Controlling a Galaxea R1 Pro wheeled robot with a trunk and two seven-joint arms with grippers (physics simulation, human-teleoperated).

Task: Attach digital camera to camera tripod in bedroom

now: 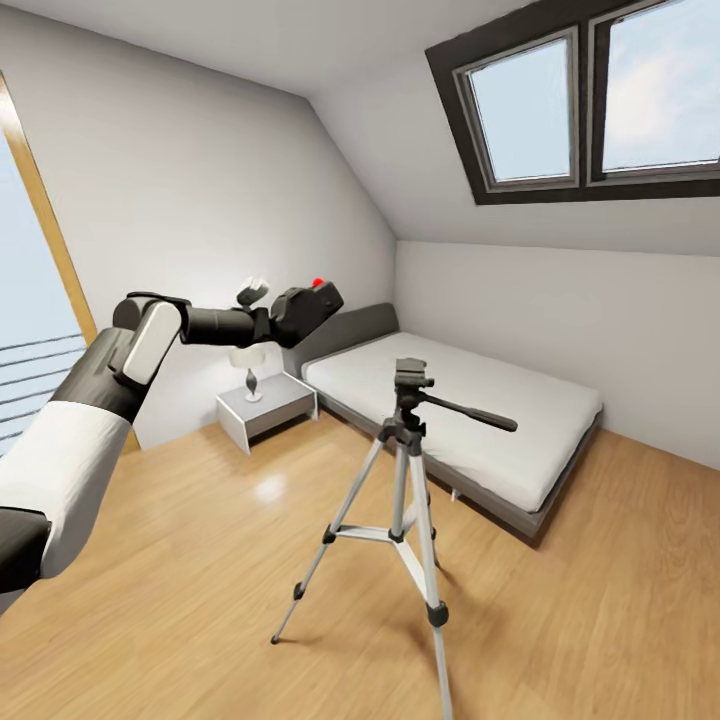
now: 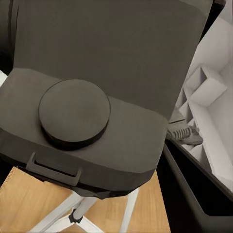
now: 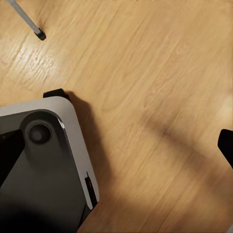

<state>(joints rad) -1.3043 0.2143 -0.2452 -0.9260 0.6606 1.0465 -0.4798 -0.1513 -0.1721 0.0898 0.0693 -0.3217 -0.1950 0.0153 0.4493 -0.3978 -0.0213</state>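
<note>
My left gripper is raised at chest height and shut on the digital camera, a black boxy body with a red button on top. Seen close in the left wrist view, the digital camera shows a flat round disc, with silver tripod legs below it. The camera tripod stands on the wood floor in the middle of the bedroom, right of and lower than the held camera, its black pan handle pointing right. One tripod foot shows on the floor in the right wrist view. A black tip shows at that view's edge.
A grey low bed lies behind the tripod. A white and grey nightstand with a white lamp stands by the wall. A dark-framed skylight is overhead. My base rests on the wood floor.
</note>
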